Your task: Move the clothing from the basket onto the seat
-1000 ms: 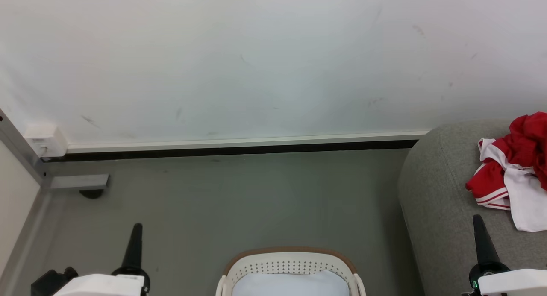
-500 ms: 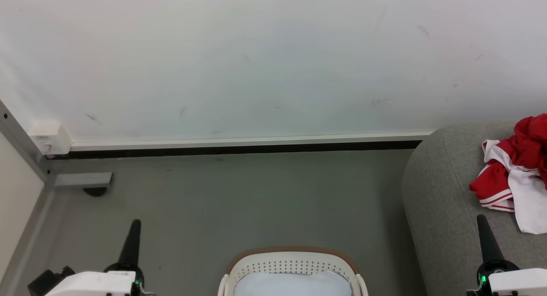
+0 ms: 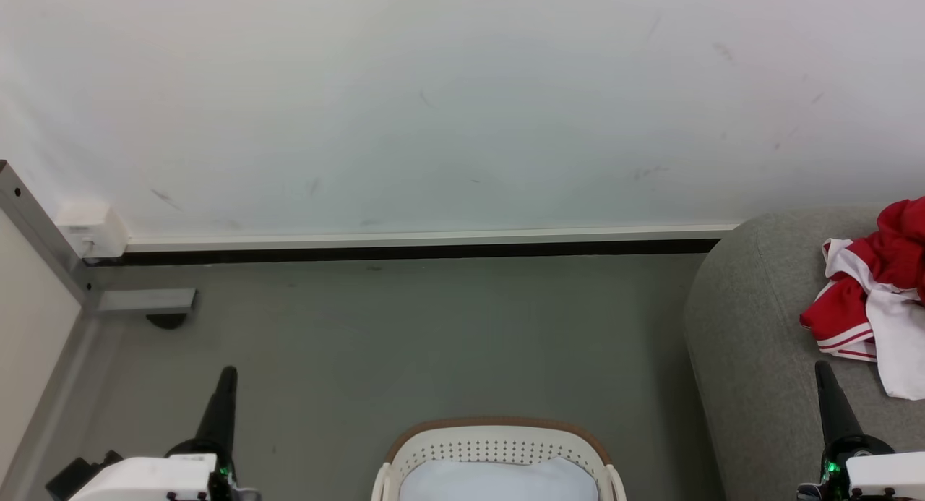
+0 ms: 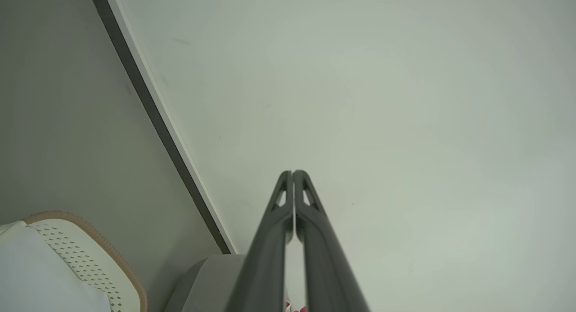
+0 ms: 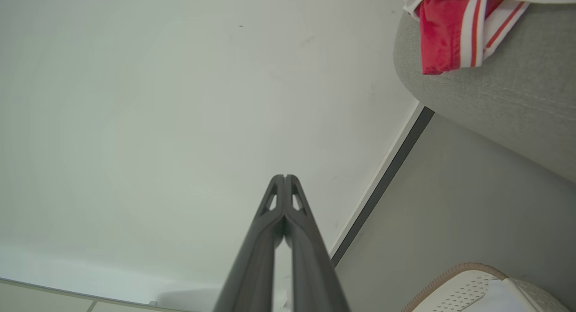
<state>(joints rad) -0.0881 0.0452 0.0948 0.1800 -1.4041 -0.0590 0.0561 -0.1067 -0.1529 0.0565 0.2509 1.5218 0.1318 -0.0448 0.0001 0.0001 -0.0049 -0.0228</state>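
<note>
The red and white clothing [image 3: 871, 298] lies crumpled on the grey seat [image 3: 751, 342] at the right edge of the head view; its striped trim [image 5: 463, 33] lies flat on the seat's top. The white basket [image 3: 498, 450] with a tan rim stands on the floor at bottom centre, a pale blue-white cloth [image 3: 498, 483] inside it. My left gripper [image 3: 227, 374] is shut and empty at the lower left, pointing at the wall. My right gripper [image 3: 822, 367] is shut and empty over the seat's front, just below the clothing in view.
A white wall [image 3: 462, 103] with a pale skirting strip [image 3: 419, 239] runs across ahead. Grey floor [image 3: 405, 342] lies between wall and basket. A metal frame post [image 3: 43, 233] with a small white box [image 3: 90, 230] stands in the left corner.
The whole head picture has shifted slightly right and turned a little clockwise, so the camera has moved. Both grippers stay shut and keep their places in view.
</note>
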